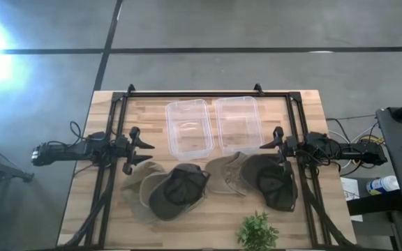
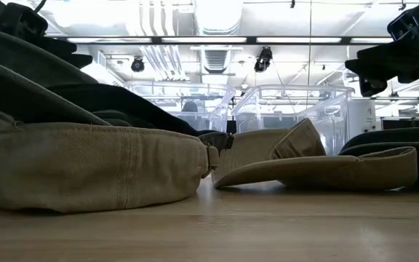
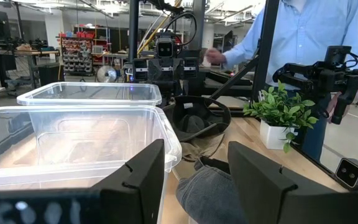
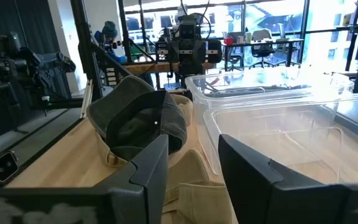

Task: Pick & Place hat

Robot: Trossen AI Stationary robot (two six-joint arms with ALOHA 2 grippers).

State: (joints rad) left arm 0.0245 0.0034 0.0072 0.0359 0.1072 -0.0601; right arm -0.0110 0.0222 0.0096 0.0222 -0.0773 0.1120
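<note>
Several caps lie along the near half of the table. A tan cap (image 1: 139, 183) and a dark olive cap (image 1: 179, 193) overlap on the left. A tan cap (image 1: 229, 174) and a dark cap (image 1: 273, 183) overlap on the right. My left gripper (image 1: 144, 155) hovers open at the left, just above the tan cap's far edge. My right gripper (image 1: 267, 147) hovers open at the right, above the far edge of the dark cap. Neither touches anything. The low view shows the tan caps (image 2: 86, 166) resting flat on the wood.
Two clear plastic bins (image 1: 189, 127) (image 1: 237, 124) stand side by side at the far middle of the table. A small potted plant (image 1: 258, 231) sits at the near edge. A black frame (image 1: 208, 93) runs along the far edge and sides. A person in a blue shirt (image 3: 309, 31) stands beyond the table.
</note>
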